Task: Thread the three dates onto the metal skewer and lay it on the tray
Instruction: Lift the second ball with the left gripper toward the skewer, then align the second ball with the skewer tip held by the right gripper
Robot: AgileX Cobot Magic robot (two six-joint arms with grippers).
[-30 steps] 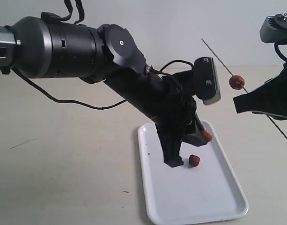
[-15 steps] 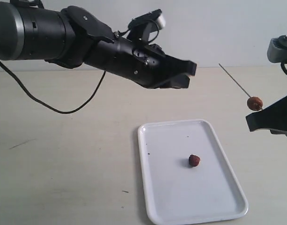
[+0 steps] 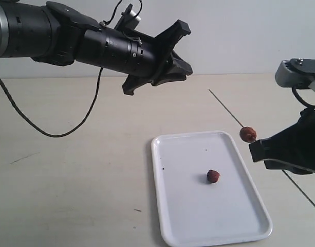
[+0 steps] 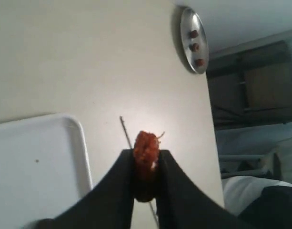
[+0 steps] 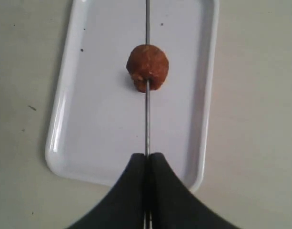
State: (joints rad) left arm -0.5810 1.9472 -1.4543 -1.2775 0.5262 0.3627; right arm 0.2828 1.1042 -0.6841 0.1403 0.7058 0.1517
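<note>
1. Exterior view.
   - You have one of three done. A threaded date (image 3: 247, 134) sits on the metal skewer (image 3: 226, 110).
   - A loose date (image 3: 213, 176) lies near the middle of the tray (image 3: 162, 206) on the counter (image 3: 70, 180). The third does not show here.
   - The right gripper (image 3: 254, 151) holds the skewer in the air, near the tray's far right corner and just below the threaded date.
   - The long axis runs on a slant. The free tip points up and toward the far middle of the counter, and the tail drops past the gripper to the lower right.
   - The left gripper (image 3: 179, 49) hangs high, well apart from the skewer. You cannot tell its jaws from this angle.

2. Left wrist view.
   - Here is your third: the jaws are pinching a gripped date (image 4: 146, 155) between them.
   - A thin stretch of skewer shows behind it, beside the tray's corner.
   - Far off, a round metal dish (image 4: 193, 40) carries three small reddish lumps.

3. Right wrist view.
   - The jaws are pressed together on the skewer, and the rod runs straight out from them.
   - In this picture the rod lines up with the tray's length, with the tray below it.
   - The threaded date sits partway up the shaft, apart from the jaws, with bare rod on either side.
   - By my reckoning, you have two dates left to thread, and the skewer is not yet laid on the tray.
</note>
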